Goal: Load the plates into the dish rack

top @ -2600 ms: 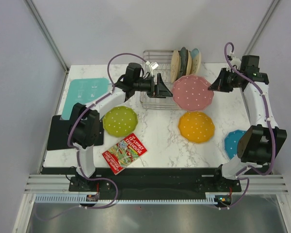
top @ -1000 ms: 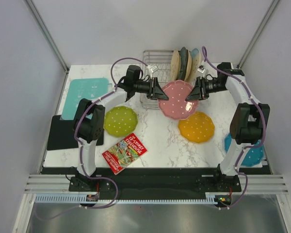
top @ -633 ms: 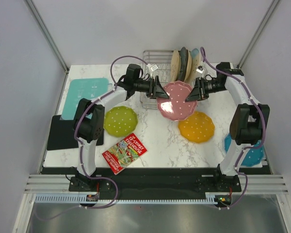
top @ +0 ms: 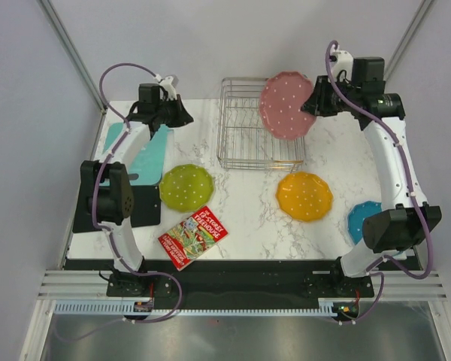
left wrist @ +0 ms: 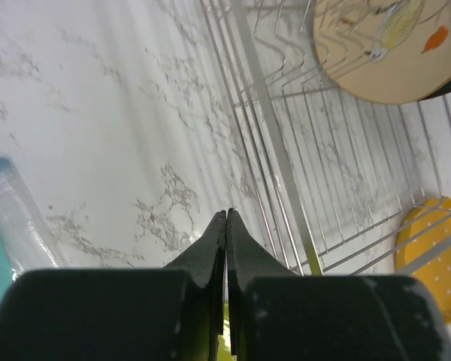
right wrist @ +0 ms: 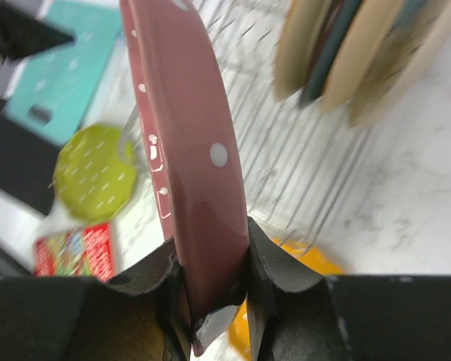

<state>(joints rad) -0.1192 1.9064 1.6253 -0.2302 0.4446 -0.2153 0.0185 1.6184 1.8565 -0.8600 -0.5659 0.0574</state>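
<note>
**A:** What is changing here?

**B:** The left tool (top: 188, 119) is no longer helping with the pink plate (top: 286, 105). It is drawing back to the far left, its fingers pressed together on nothing, and is hanging over the bare tabletop between the teal board (top: 145, 159) and the rack. The right tool (top: 313, 102) is carrying the plate alone now. It is clamped on the plate's right rim and is holding it up on edge above the far right part of the dish rack (top: 244, 143).

**A:** And what is that meaning for the task?

**B:** I am reading it as the hand-over being finished, with the pink plate going down into a slot next. The lime green plate (top: 186, 186), the orange plate (top: 304, 195) and the blue plate (top: 361, 219) are lying flat on the tabletop (top: 240, 207), not yet loaded.

**A:** How is the room looking?

**B:** The rack's left and middle wires are standing free. At its far right end the standing plates (right wrist: 338, 53) are sitting just beside the pink one, so its face is risking a knock against them on the way down. With the left arm well apart, nothing is crowding the rack from that side.
</note>
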